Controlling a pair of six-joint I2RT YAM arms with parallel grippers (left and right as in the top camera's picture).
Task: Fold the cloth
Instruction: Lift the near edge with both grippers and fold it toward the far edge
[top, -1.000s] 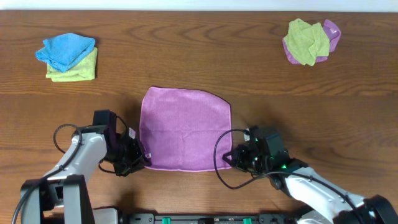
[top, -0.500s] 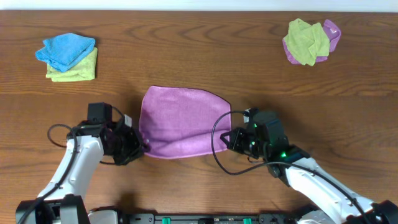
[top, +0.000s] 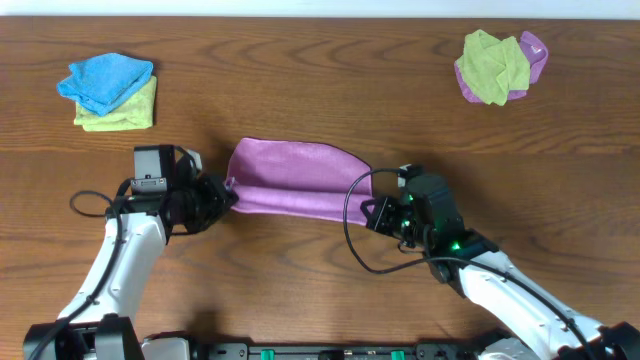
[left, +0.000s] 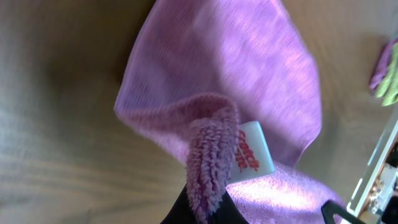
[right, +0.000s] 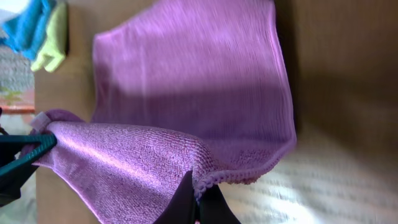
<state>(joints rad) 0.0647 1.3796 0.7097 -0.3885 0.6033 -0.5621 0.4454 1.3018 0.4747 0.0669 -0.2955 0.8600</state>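
**Left tool** (top: 224, 194) – clenched on the near left corner of the cloth (top: 295, 185). The pile was pinched at the tip beside a white label (left: 252, 154).

**Right tool** (top: 372, 212) – clenched on the near right corner, with the hem nipped at its very tip.

**Cloth** – found at the middle of the worktop (top: 300, 90). Both near corners were held raised above it, so the near half was hung as a sagging band between the two tools, while the far half was seen lying flat. A two-corner hold was judged to keep the leading edge level for a half fold, which was judged partway done.

**Far left** – a blue cloth (top: 105, 80) was stacked on a yellow-green cloth (top: 130, 117).

**Far right** – a crumpled heap (top: 490, 65) of yellow-green and purple was noted well apart, touched by neither tool.
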